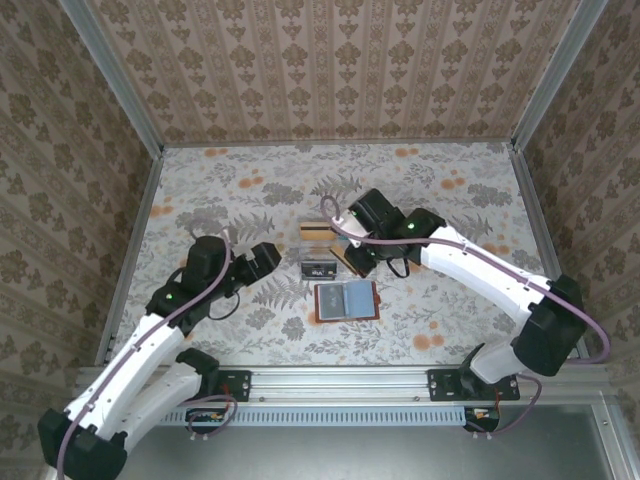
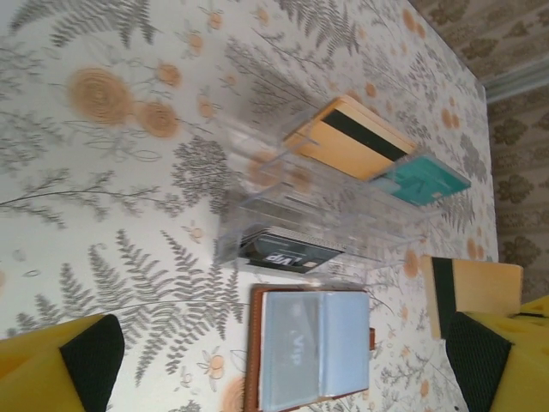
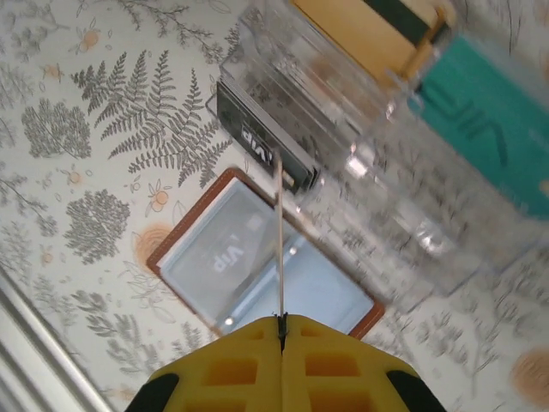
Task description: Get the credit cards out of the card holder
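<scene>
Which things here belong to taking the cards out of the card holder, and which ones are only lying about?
Belong to the job: card holder; orange card shut in the right end effector; black card, second orange card and teal card in the clear tray; clear tray itself, which holds those cards.
Only lying about: floral table.

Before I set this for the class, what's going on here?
The right gripper is shut on an orange card, held on edge near the open card holder. The left gripper hangs open beside the clear tray, where a second orange card, a teal card and a black card sit. One holder pocket seems to hold another card.
</scene>
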Robot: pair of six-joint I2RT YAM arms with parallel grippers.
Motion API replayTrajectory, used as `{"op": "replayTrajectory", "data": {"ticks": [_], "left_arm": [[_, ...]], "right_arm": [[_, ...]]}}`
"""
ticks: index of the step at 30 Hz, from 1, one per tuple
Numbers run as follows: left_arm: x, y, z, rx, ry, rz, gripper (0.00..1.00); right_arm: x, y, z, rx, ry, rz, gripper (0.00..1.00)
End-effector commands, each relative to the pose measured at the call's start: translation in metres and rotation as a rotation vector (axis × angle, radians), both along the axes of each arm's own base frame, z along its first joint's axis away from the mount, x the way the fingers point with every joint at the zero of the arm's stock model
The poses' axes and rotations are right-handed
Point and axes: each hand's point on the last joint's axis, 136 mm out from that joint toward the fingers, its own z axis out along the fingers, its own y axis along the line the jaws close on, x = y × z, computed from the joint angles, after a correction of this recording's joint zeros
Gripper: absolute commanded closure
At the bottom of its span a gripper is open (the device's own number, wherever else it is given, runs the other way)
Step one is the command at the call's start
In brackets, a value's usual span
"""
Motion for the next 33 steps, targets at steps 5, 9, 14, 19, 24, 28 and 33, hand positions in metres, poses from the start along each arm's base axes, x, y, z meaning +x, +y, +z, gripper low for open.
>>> {"op": "replayTrajectory", "data": {"ticks": [5,9,14,19,24,28,33], "left_arm": [[-0.012,0.018,-0.012,0.009,0.056,0.029,0.00],[-0.015,0.024,-0.010,0.011,0.056,0.035,0.00],[-0.019,0.030,-0.009,0.008,0.058,0.045,0.00],[-0.022,0.035,-0.009,0.009,0.065,0.053,0.00],[-0.025,0.037,-0.011,0.004,0.075,0.059,0.00],[-0.027,0.039,-0.011,0.001,0.077,0.066,0.00],[-0.029,0.040,-0.013,0.001,0.084,0.069,0.00]], "right_arm": [[0.028,0.021,0.020,-0.188,-0.264,0.326,1.00],[0.042,0.031,0.021,-0.251,-0.288,0.407,1.00],[0.059,0.043,0.018,-0.305,-0.341,0.475,1.00],[0.076,0.049,0.013,-0.364,-0.390,0.515,1.00],[0.081,0.056,0.006,-0.374,-0.395,0.541,1.00],[0.086,0.059,0.001,-0.380,-0.397,0.539,1.00],[0.094,0.061,-0.003,-0.402,-0.411,0.529,1.00]]}}
